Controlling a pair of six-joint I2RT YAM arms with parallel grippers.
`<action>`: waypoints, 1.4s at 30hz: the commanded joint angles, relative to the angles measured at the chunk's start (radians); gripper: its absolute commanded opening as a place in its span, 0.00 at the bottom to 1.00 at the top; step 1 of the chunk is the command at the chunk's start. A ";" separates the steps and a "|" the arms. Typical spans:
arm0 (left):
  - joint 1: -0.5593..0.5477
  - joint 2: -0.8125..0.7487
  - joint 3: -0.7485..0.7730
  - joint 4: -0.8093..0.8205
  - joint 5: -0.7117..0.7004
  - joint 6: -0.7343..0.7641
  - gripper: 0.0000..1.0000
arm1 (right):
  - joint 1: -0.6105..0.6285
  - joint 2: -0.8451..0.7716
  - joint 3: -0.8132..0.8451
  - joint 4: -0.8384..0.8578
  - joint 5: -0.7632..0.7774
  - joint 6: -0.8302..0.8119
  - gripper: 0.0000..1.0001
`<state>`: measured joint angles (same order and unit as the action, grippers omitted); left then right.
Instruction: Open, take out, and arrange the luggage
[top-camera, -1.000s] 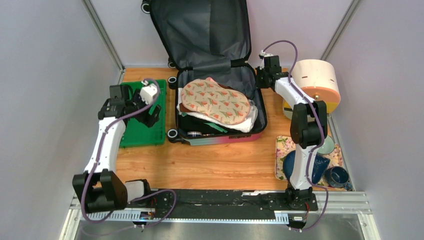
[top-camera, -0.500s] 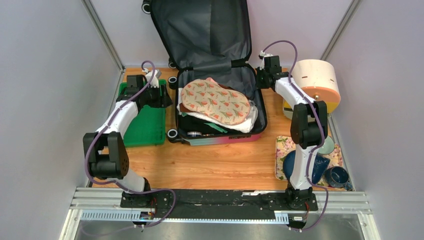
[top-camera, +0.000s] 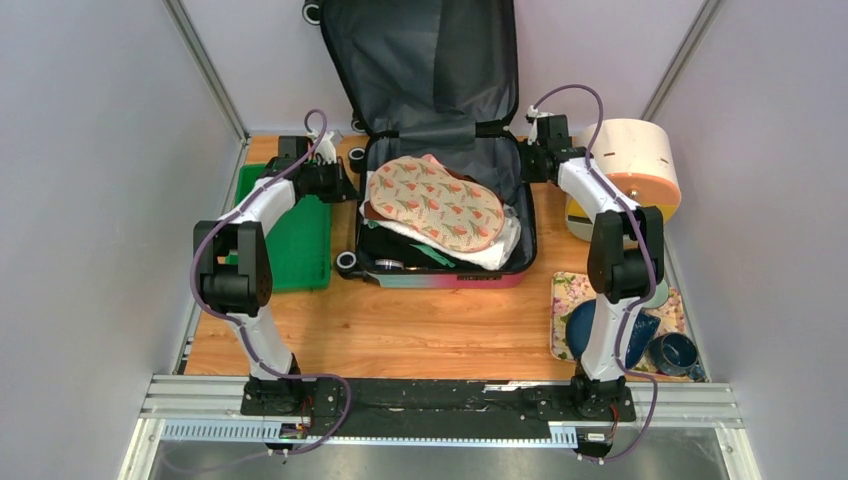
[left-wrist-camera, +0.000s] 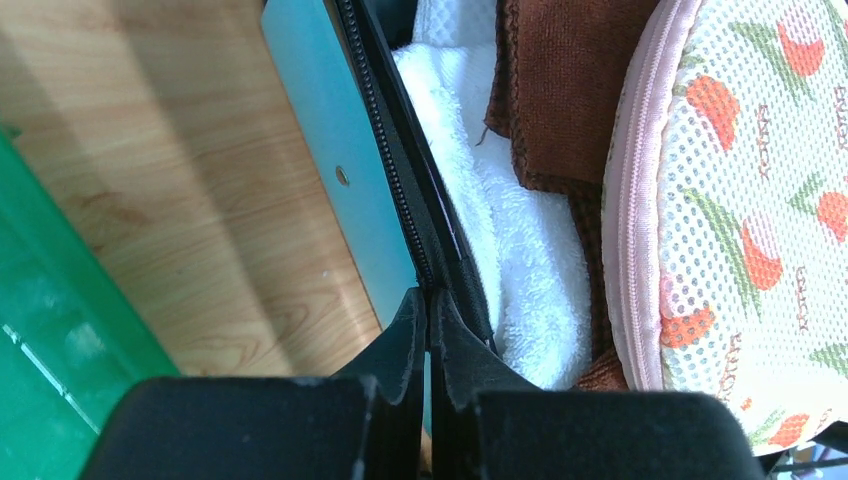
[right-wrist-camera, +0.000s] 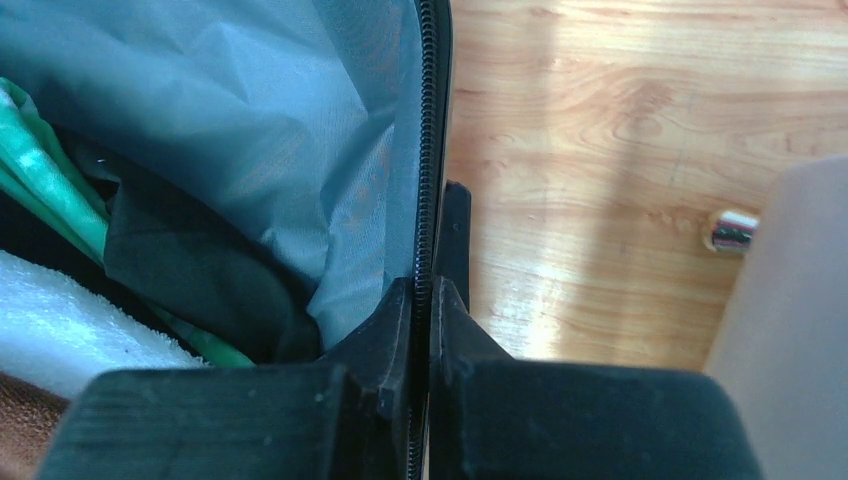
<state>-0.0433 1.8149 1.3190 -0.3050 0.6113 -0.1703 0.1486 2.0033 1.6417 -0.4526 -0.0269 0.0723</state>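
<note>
Where the luggage (top-camera: 430, 70) lies: at the far middle of the surface (top-camera: 430, 330), open, with the base flat and the lid standing up against the back wall.
Long axis of the base: left to right. The black wheels (top-camera: 347, 263) are at the left end and the hinge runs along the far long side, so each short end faces one arm.
Left fingers (left-wrist-camera: 412, 310): fully closed on the zip edge of the left end, near the far corner. One finger is outside on the teal shell, the other inside, against the white towel (left-wrist-camera: 520, 250).
Right fingers (right-wrist-camera: 400, 305): fully closed on the zip edge of the right end, also near the hinge. Grey lining is on the inner side and bare wood on the outer side.
Floral pouch (top-camera: 435, 200): on top of the contents, slanting from far left to near right, and held by nothing.
Nearer arm: the left one. The far end of the pouch is just beside its fingers, while the right fingers are apart from it.
Coming move, as I judge: one pair must let go of the edge before it can take anything out. The left has the shorter way.
</note>
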 joint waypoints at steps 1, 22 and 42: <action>-0.029 0.087 0.120 0.144 -0.008 0.011 0.00 | -0.037 -0.075 -0.003 -0.057 0.025 -0.052 0.00; 0.279 -0.222 0.039 -0.761 -0.117 1.083 0.71 | -0.035 -0.230 0.060 -0.156 -0.200 -0.183 0.82; 0.073 -0.012 0.017 -0.241 -0.439 0.233 0.68 | -0.012 -0.388 -0.034 -0.228 -0.240 -0.216 0.81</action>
<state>0.0559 1.6543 1.2205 -0.5938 0.3222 0.1184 0.1352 1.6764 1.6039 -0.6674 -0.2634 -0.1253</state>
